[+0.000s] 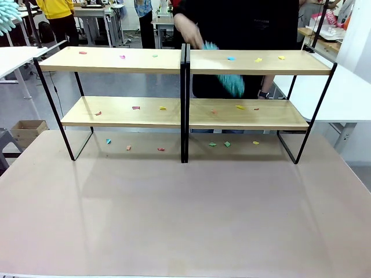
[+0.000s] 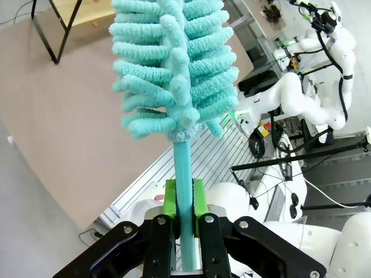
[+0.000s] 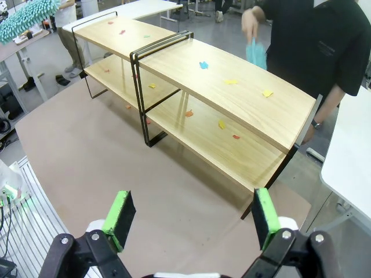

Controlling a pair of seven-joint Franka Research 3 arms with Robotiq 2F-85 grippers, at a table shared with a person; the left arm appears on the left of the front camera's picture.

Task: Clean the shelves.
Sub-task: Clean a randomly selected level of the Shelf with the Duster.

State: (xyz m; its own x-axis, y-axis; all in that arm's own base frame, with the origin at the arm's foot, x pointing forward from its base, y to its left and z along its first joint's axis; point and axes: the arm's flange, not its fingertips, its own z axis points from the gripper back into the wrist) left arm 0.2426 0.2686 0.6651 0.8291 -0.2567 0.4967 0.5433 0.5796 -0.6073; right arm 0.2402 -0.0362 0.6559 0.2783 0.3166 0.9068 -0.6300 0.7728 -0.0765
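You're in a robotics lab, an open work hall rather than a home. The shelves (image 1: 116, 59) stand on a plain brown table (image 1: 185, 220), with coloured scraps (image 1: 231, 58) dotted along the boards. White tables (image 1: 353, 92) flank it on a grey floor, where a cardboard box (image 1: 28, 130) sits. Cluttered benches (image 1: 95, 14) line the back, where a person (image 1: 58, 11) stands. A ribbed metal plate (image 2: 220, 156) edges the table.
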